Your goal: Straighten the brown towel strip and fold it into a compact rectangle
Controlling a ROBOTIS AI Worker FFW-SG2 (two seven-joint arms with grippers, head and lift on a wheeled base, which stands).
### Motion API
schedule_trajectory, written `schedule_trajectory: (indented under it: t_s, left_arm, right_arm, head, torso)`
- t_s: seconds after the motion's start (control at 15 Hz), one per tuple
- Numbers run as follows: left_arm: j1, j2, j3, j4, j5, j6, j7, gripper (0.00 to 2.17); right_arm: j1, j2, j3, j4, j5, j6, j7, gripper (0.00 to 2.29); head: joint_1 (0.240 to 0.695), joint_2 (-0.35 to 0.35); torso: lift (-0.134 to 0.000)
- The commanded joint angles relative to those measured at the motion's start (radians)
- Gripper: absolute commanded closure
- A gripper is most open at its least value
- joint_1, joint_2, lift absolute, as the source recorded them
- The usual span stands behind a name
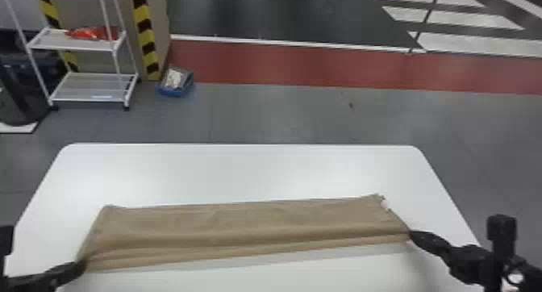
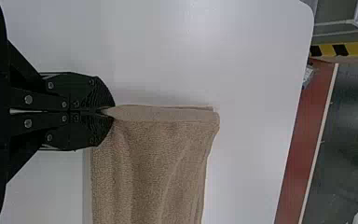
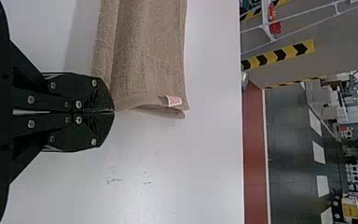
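Head view: long brown cloth towel strip point(image 1: 242, 226) stretched across white table point(image 1: 242, 170), table's near edge cut off. Black left gripper point(image 1: 82, 267) pinches strip's near left corner, black right gripper point(image 1: 412, 234) near right one; pinched fabric hidden between fingers. Wrist views crop strip; small white label point(image 3: 173, 101) illegible.

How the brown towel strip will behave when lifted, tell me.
The brown towel strip will probably sag, being floppy: soft creases run along it. Its rough, looped pile suggests little slipperiness. If released, its near edge would likely drop limply onto the table, as the shadow beneath suggests it is raised.
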Motion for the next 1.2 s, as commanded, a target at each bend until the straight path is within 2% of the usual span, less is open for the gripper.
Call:
schedule_trajectory:
  t_s: [0.0,0.07,0.13,0.2,0.53,0.67,0.8,0.87,1.0,1.13]
  left_arm:
    - [0.013,-0.006,0.001,-0.019,0.000,0.010,0.004,1.53]
    - [0.017,-0.009,0.001,-0.029,0.000,0.010,0.009,1.11]
    - [0.023,-0.009,0.001,-0.036,0.000,0.010,0.009,0.43]
    - [0.031,-0.009,0.004,-0.050,0.000,0.010,0.010,0.05]
    - [0.108,-0.018,0.087,-0.157,-0.014,0.010,0.023,0.02]
    - [0.105,-0.023,0.099,-0.154,0.002,-0.033,0.019,0.02]
    - [0.089,-0.042,0.099,-0.131,0.025,-0.125,0.016,0.02]
    - [0.085,-0.049,0.090,-0.122,0.028,-0.156,0.013,0.03]
    - [0.074,-0.049,0.068,-0.098,0.037,-0.211,0.013,0.08]
    - [0.054,-0.052,0.050,-0.072,0.040,-0.239,0.015,0.09]
  right_arm:
    - [0.019,0.015,-0.008,-0.043,0.000,0.037,0.001,1.40]
    - [0.022,0.028,-0.008,-0.060,0.004,0.031,0.001,1.11]
    - [0.025,0.034,-0.008,-0.067,0.009,0.025,0.000,0.51]
    - [0.025,0.037,-0.005,-0.072,0.012,0.028,0.000,0.03]
    - [0.029,0.046,-0.013,-0.205,0.004,0.153,0.001,0.05]
    - [-0.018,0.045,0.029,-0.244,0.029,0.209,0.003,0.06]
    - [-0.130,0.043,0.148,-0.244,0.083,0.236,0.031,0.07]
    - [-0.196,0.042,0.211,-0.221,0.120,0.239,0.055,0.08]
    - [-0.380,0.043,0.352,-0.090,0.216,0.239,0.123,0.21]
    - [-0.599,0.051,0.552,0.127,0.328,0.215,0.170,0.32]
  head:
    - [0.695,-0.151]
    - [0.695,-0.154]
    - [0.695,-0.153]
    - [0.695,-0.151]
    - [0.695,-0.129]
    - [0.695,-0.117]
    - [0.695,-0.101]
    - [0.695,-0.063]
    - [0.695,-0.022]
    - [0.695,0.025]
  torso:
    - [0.000]
    - [0.000]
    - [0.000]
    - [0.000]
    - [0.000]
    - [0.000]
    - [0.000]
    - [0.000]
    - [0.000]
    - [0.000]
